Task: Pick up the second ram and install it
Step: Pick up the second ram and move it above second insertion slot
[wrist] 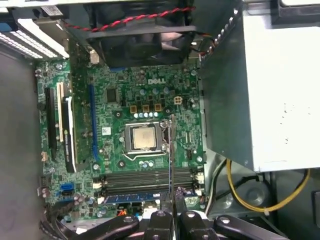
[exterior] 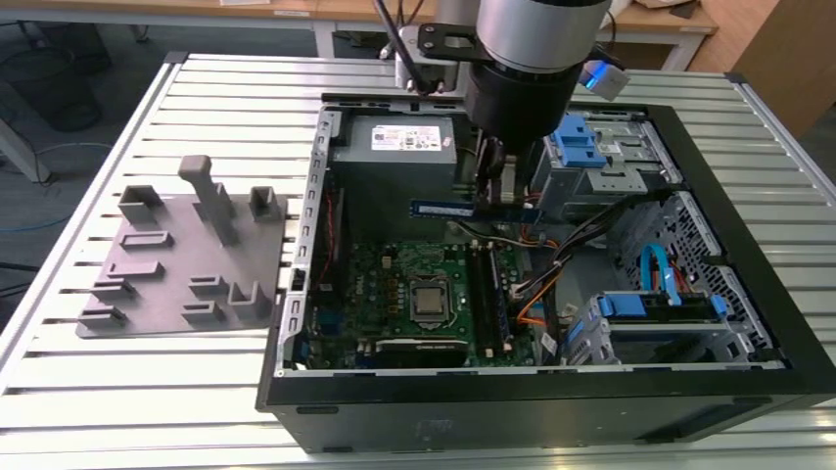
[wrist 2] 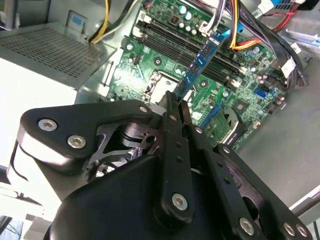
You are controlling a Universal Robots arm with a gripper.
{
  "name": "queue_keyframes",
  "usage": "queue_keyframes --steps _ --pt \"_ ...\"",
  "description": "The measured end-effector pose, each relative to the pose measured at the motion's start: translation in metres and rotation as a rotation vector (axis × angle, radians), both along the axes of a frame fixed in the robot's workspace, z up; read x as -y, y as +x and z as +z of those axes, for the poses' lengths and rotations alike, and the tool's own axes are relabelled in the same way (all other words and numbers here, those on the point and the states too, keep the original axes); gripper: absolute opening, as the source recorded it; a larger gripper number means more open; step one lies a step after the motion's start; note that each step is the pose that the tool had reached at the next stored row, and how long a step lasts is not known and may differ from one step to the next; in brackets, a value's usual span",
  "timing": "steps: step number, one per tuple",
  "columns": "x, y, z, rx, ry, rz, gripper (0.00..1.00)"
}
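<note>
Metal-slatted counter (exterior: 196, 392), pale and ribbed; on it I log one black computer case (exterior: 523, 416) lying open side up. One grey fixture plate (exterior: 183, 264) with upright blocks sits just beside the case, on the exterior view's left. Room: wooden desks (exterior: 261, 12) beyond the counter, grey floor (exterior: 33, 206) with loose cables. Case contents: green motherboard (exterior: 405, 284), grey power supply (exterior: 392, 147). End effector (exterior: 500, 196) clenched on the second ram (exterior: 444, 208), held level over the motherboard and clear of it. In the second wrist view the stick (wrist 2: 200, 62) juts out past the fingers (wrist 2: 172, 107). In the first wrist view I see it edge-on (wrist: 171, 160), crossing the memory slots (wrist: 150, 175) beside the processor socket (wrist: 142, 137)
</note>
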State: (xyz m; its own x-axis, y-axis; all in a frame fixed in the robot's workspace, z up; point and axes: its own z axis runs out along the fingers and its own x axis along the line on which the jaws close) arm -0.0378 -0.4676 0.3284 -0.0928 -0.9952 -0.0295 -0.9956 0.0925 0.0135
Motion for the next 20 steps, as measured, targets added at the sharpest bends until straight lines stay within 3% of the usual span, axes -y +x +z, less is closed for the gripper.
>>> queue_keyframes --steps 6,9,12,20 --pt "0.0024 0.000 -0.0070 -0.0117 -0.0010 0.042 0.14" --pt "0.0117 0.000 -0.0124 -0.0174 -0.0010 0.044 0.14" --pt "0.0203 0.000 -0.0180 -0.0176 -0.0008 0.046 0.14" --pt "0.0213 0.005 -0.0322 -0.0183 -0.0049 0.089 0.14"
